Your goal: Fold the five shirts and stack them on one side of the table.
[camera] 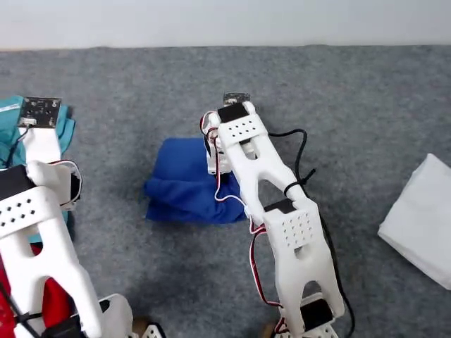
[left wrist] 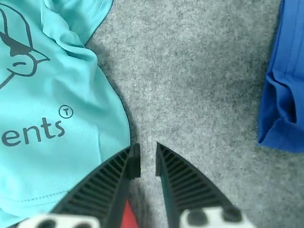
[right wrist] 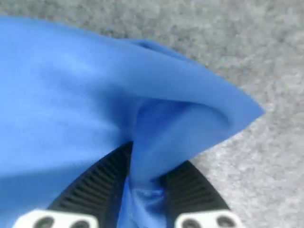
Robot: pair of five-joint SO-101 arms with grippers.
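Blue shirt (camera: 184, 189) lies mid-counter, bunched into a rough rectangle with loose edges; judged part-folded, not finished. Right end effector (right wrist: 152, 161) sits at its far edge beside the right arm, clamped on a raised fold of the blue fabric. Left end effector (left wrist: 147, 149) hovers on the left-arm side of the blue shirt, well apart from it, over bare grey counter (camera: 141, 84); jaws nearly closed, nothing between them. Teal shirt (left wrist: 57, 118) lies just beside that end effector, with a red cloth (camera: 53, 303) next to it; likely the stack side, though how neatly they are folded cannot be told. White shirt (camera: 423, 218), apparently folded, lies well apart on the right-arm side of the blue shirt. Four cloths counted. Judged remaining: finish blue, then gather blue and white onto one side.
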